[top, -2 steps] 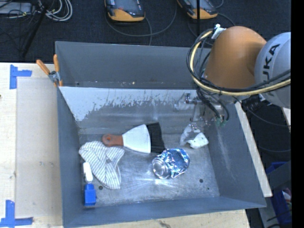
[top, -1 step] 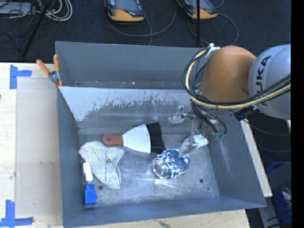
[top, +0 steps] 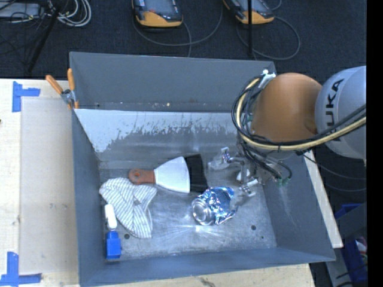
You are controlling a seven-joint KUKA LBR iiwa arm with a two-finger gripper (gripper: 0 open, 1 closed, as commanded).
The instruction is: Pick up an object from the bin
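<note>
Silver-blue crushed can (top: 212, 206), metal hand (top: 242, 178) just beside, soft striped cloth (top: 133, 206) apart

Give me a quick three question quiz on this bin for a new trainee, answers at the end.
1. True or false: in the camera view, the striped cloth lies left of the crumpled foil.
2. Which thing lies nearest the gripper? A) cloth B) foil C) blue tube
3. Fill in: the brush has a brown handle and ___ bristles.
Key: 1 true; 2 B; 3 black.
</note>
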